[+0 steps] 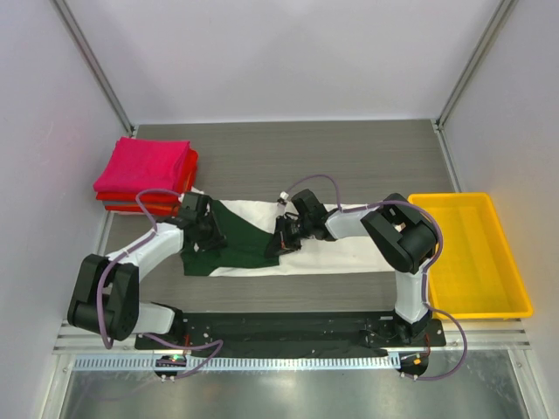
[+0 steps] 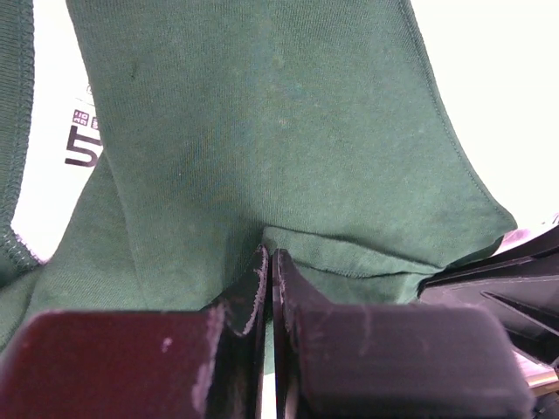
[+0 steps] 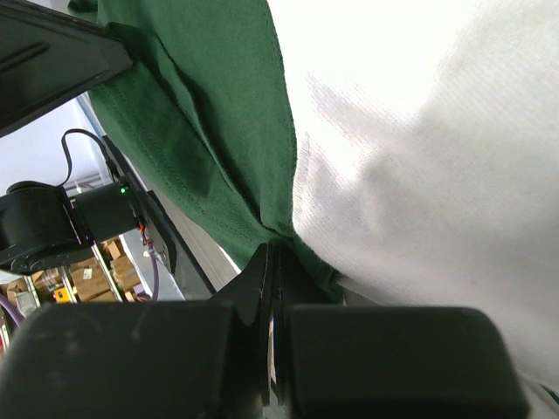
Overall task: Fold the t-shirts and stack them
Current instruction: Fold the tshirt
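Fingers of the left gripper [image 2: 268,260] are pressed together, nipping a fold of dark green cloth on the cream-white t-shirt [image 1: 349,255]. Over on the right gripper [image 3: 272,255], same story: fingers clenched tight, pinching the shirt right where green panel meets white body. That shirt lies stretched across the middle of the table [image 1: 306,157], between both arms. Back left, a magenta-pink folded shirt [image 1: 144,164] sits on top of a red folded shirt [image 1: 166,201]. Yellow tray [image 1: 521,301] sits off right, apart from the cloth.
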Action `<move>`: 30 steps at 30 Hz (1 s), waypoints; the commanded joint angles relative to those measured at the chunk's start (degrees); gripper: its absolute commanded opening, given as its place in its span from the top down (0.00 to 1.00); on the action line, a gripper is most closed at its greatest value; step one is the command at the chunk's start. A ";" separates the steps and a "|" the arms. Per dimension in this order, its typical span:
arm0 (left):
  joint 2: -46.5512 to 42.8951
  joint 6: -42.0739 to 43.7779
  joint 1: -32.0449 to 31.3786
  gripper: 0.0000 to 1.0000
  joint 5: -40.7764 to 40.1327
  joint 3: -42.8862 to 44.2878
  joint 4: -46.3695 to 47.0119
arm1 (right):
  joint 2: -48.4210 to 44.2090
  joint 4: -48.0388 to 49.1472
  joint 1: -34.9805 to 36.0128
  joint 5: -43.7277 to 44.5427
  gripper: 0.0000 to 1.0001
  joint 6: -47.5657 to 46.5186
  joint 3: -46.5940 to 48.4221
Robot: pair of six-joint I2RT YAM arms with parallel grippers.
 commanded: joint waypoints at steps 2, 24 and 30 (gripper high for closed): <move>-1.14 1.80 0.26 1.00 -1.64 4.14 -1.53 | 0.67 0.78 -0.06 0.97 0.99 -0.27 -0.86; -4.73 0.92 -0.53 0.66 -9.05 4.77 -10.43 | 0.41 0.87 -0.15 1.33 0.99 0.17 -0.86; -12.30 -0.48 -0.53 0.66 0.70 4.41 -6.74 | 0.49 0.78 -0.06 1.15 0.99 0.26 -0.68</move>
